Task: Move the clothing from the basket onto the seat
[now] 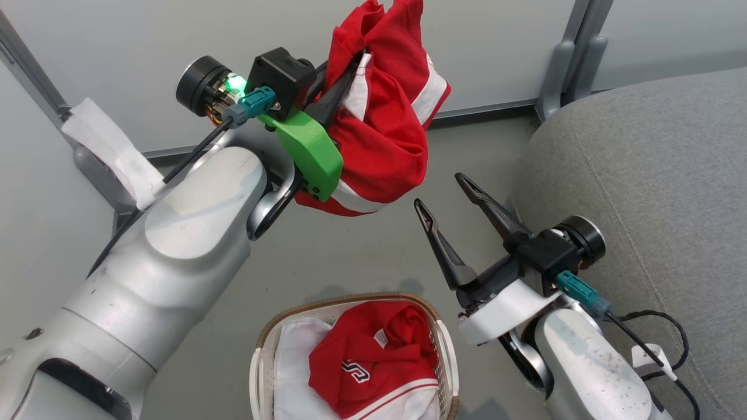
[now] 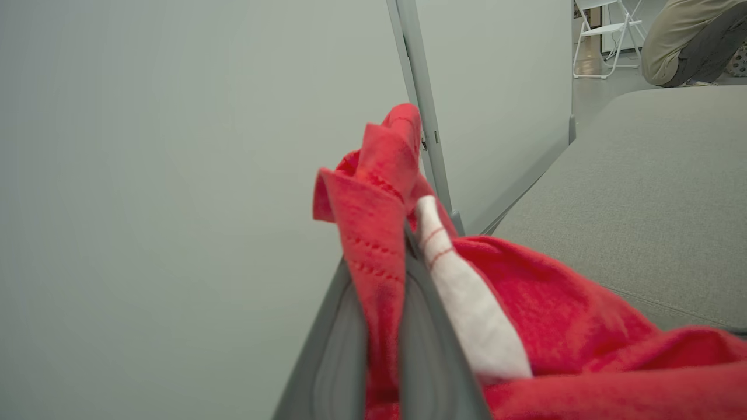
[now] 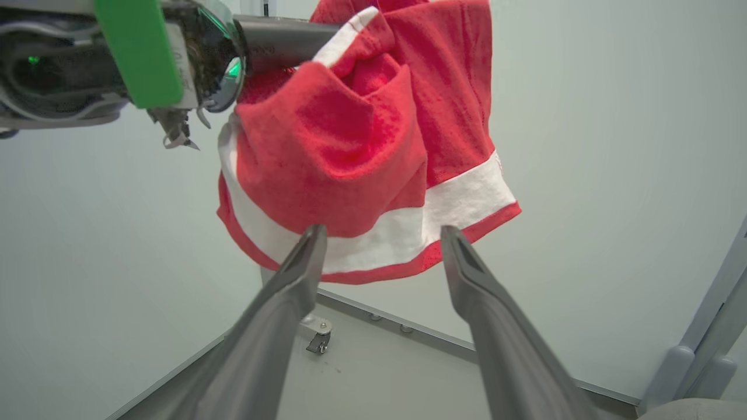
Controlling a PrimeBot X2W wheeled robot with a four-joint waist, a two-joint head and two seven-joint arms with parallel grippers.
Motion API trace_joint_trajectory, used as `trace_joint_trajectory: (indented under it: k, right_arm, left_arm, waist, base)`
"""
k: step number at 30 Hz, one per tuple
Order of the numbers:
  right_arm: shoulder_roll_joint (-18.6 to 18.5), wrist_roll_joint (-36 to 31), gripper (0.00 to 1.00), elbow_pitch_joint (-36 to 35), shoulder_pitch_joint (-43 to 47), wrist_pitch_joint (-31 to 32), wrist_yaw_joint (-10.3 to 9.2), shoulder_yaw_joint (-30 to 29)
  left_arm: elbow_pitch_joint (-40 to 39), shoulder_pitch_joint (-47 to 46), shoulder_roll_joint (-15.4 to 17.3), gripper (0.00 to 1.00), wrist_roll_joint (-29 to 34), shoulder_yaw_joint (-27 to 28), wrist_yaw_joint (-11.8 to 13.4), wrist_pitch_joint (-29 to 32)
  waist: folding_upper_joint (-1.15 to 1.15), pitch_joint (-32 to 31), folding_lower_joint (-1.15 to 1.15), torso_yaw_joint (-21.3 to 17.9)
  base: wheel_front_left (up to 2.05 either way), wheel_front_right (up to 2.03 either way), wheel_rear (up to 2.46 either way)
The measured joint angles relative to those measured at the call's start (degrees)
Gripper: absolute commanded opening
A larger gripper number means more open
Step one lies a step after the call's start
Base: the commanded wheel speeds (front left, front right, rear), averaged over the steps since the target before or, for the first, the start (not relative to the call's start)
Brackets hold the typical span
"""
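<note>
A red garment with white stripe trim [image 1: 385, 116] hangs in the air, pinched by my left gripper [image 1: 344, 81], which is shut on it. Close up, the red fabric [image 2: 379, 256] runs between the two closed fingers. A second red garment [image 1: 373, 361] with a small white label lies in the white basket [image 1: 259, 361] with the brown woven rim, over a white liner. My right gripper [image 1: 446, 195] is open and holds nothing, between the basket and the grey seat [image 1: 653, 169]; it points at the hanging garment [image 3: 362, 146] just beyond its fingertips.
Pale partition panels on grey metal posts [image 1: 563, 64] close off the far side. The grey floor [image 1: 350, 256] lies between basket and seat. A black cable [image 1: 659, 338] trails over the seat's edge. A person's leg [image 2: 683, 41] and a white chair [image 2: 607, 35] show far behind the seat.
</note>
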Motion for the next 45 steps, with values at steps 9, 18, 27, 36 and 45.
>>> trace_joint_trajectory:
  k: [9, 18, 27, 36, 45]
  right_arm:
    - [0.0, 6.1, 1.0, -1.4, -2.1, 0.0, 0.0, 4.1]
    - [0.0, 8.9, 1.0, 1.1, -5.5, 0.0, 0.0, 3.5]
    - [0.0, 11.7, 1.0, 11.2, -8.7, 0.0, 0.0, 5.1]
    - [0.0, 18.4, 0.0, 18.1, -12.7, 0.0, 0.0, 10.5]
    - [0.0, 17.5, 0.0, 18.4, -13.7, 0.0, 0.0, 7.6]
  left_arm:
    - [-0.1, 0.7, -0.2, 0.0, -0.6, -0.1, 0.4, 0.0]
    - [-0.4, 2.2, -1.2, 0.0, -1.0, -1.0, 0.6, -0.3]
    - [-1.6, 3.0, -2.4, 0.0, -1.6, -1.7, 0.8, -0.4]
    - [-2.2, 3.8, -2.5, 0.0, -2.5, -1.9, 1.0, -0.5]
    - [-2.0, 6.5, -1.2, 0.0, -4.3, -1.0, 1.4, -1.1]
  waist:
    - [0.0, -0.3, 0.0, 0.2]
    - [0.0, -0.7, 0.0, 0.8]
    - [0.0, -0.9, 0.0, 2.0]
    - [0.0, -0.6, 0.0, 2.3]
    - [0.0, -0.1, 0.0, 1.7]
  base:
    - [0.0, 0.0, 0.0]
    - [0.0, 0.0, 0.0]
    - [0.0, 0.0, 0.0]
    - [0.0, 0.0, 0.0]
    - [0.0, 0.0, 0.0]
